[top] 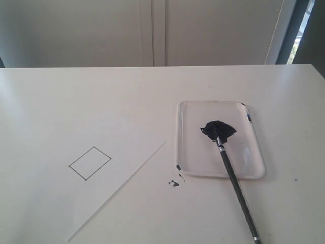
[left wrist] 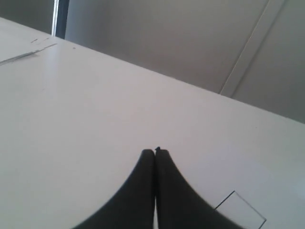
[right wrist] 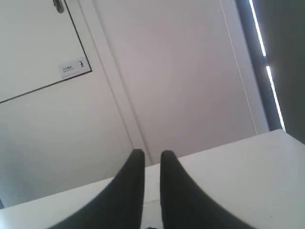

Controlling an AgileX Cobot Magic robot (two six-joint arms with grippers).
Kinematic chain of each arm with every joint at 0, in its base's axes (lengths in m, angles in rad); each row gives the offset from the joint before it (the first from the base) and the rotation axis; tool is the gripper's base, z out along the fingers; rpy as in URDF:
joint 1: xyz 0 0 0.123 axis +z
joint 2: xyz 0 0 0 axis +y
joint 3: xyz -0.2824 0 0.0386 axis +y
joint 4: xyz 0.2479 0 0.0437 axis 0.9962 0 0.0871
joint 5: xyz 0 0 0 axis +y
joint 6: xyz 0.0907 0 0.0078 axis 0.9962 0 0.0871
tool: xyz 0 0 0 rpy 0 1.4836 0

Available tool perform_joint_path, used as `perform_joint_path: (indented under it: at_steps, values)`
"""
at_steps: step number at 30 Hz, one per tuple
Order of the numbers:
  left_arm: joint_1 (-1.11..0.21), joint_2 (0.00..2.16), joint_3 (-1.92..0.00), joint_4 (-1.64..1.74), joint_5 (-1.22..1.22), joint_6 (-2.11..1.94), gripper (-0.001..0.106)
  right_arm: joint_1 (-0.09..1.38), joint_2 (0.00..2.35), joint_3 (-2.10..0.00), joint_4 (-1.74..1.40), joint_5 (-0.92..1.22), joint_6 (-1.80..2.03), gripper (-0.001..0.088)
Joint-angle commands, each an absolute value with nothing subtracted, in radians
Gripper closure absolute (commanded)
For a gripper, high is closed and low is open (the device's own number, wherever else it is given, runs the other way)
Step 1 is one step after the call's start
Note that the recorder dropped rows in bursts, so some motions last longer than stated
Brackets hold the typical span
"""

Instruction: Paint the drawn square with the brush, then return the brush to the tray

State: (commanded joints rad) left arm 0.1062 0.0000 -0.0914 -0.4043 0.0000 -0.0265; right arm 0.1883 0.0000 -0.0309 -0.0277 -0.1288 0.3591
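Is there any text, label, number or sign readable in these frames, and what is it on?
Small sign on the wall panel, right wrist view: a walking-figure pictogram beside lettering too small and blurred to read.
Paper, tray, brush: no writing visible.

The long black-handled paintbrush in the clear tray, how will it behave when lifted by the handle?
Probably light and stiff: the long thin black-handled paintbrush lies straight. Its handle may roll off the rim of the clear plastic tray. Paint-soaked bristles could drip, like nearby splatters.
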Motion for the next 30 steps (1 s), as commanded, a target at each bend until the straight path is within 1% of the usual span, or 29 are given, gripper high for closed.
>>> perform_joint_path:
  at_steps: [4,5,9,14,18,22,26,30]
  values:
    - [0.071,0.017,-0.183,-0.404,-0.007,-0.022,0.105,0.188,0.0,-0.08,-0.032,-0.107,0.363,0.0844]
    - [0.062,0.035,-0.206,-0.404,0.0,-0.027,0.105,0.188,0.0,-0.094,-0.043,-0.099,0.363,0.0867]
    - [0.024,0.123,-0.28,-0.404,0.019,-0.027,0.105,0.188,0.012,-0.152,-0.045,-0.055,0.363,0.0868]
    - [-0.05,0.246,-0.362,-0.403,0.04,-0.018,0.105,0.188,0.091,-0.246,-0.045,0.069,0.349,0.0868]
    - [-0.111,0.315,-0.417,-0.403,0.051,0.036,0.105,0.188,0.14,-0.322,-0.045,0.103,0.248,0.0868]
    - [-0.154,0.367,-0.467,-0.403,0.068,0.034,0.105,0.188,0.182,-0.404,-0.045,0.194,0.151,0.0868]
    - [-0.174,0.429,-0.522,-0.383,0.163,0.225,0.105,0.191,0.235,-0.467,-0.042,0.3,0.043,0.0868]
    - [-0.174,0.497,-0.564,-0.383,0.316,0.381,0.105,0.21,0.264,-0.506,-0.016,0.373,0.024,0.0868]
